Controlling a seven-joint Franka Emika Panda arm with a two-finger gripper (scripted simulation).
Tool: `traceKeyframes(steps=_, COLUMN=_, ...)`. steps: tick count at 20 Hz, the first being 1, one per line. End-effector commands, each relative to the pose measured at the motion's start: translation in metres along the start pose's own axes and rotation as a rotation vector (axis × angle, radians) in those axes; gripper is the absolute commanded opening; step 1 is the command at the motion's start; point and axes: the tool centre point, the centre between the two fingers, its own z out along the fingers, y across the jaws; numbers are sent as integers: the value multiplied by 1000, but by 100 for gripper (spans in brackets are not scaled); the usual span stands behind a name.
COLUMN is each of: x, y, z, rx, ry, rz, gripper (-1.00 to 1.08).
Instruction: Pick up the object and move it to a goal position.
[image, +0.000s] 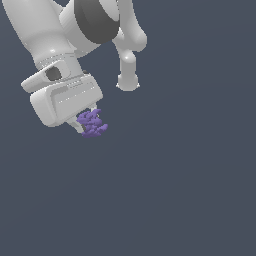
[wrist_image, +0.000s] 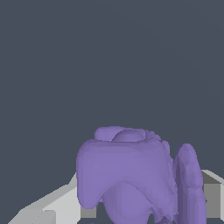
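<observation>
The object (image: 92, 123) is a small purple lumpy thing with knobbly lobes, sitting right under the white hand in the exterior view's upper left. My gripper (image: 88, 125) is shut on it, and the fingers are only partly covered by it. In the wrist view the object (wrist_image: 131, 175) fills the lower middle of the picture, with a grey-white finger (wrist_image: 57, 205) on one side of it and another finger (wrist_image: 212, 194) on the other. No goal mark shows in either view.
The white arm (image: 75, 30) runs in from the exterior view's upper left, with its base post (image: 128, 75) behind it. Everything else is a plain dark grey-blue surface (image: 175, 190).
</observation>
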Motion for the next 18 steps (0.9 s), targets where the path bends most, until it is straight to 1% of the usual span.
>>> traceKeyframes(steps=1, x=-3, y=12, z=-17, rx=-13, ry=33, rz=-32, gripper=-100)
traceKeyframes(steps=11, x=-19, y=59, z=-86, rx=-61, ry=164, rz=-153, gripper=-100)
traceKeyframes(steps=18, x=-29, y=83, z=-120, rx=-82, ry=230, rz=-213, gripper=-100)
